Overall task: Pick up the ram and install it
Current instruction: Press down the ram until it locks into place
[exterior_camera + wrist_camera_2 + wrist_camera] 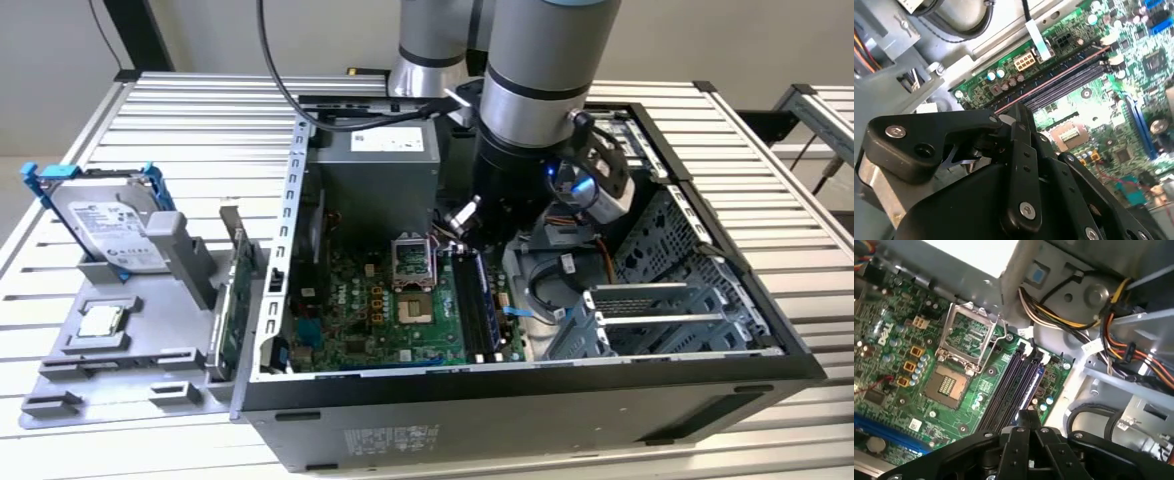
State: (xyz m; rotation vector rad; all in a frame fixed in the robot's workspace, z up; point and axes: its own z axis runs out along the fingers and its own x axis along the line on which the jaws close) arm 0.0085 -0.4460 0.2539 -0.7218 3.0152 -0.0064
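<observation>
Slatted metal tabletop [747, 110] spreads under everything, and on it sits the open computer case [534, 410], side panel off, its inside facing up. Down into the case from above reaches the grey robot arm [547, 70], its thick last segment standing over the case's middle. Outside the case, against its wall on the exterior view's left, lies a grey holder [107, 370]. This holder carries a silver hard drive [100, 215] in a blue frame on the end farther from the case and a green card [238, 300] on edge right beside the case wall. On the case floor lies the green motherboard [387, 310], with the CPU socket [961, 347] near the case's middle, its metal frame raised. The ram [489, 305] is inside the case, standing on edge in the bank of long memory slots; its blue side shows in the first wrist view [1035, 382] and its thin top edge in the second wrist view [1054, 80]. The gripper [1029, 416] hangs low in the case, right over one end of the ram. In both wrist views [1021, 112] its black fingers are drawn narrow, nearly together. Whether the tips touch or pinch the stick, I cannot tell.
</observation>
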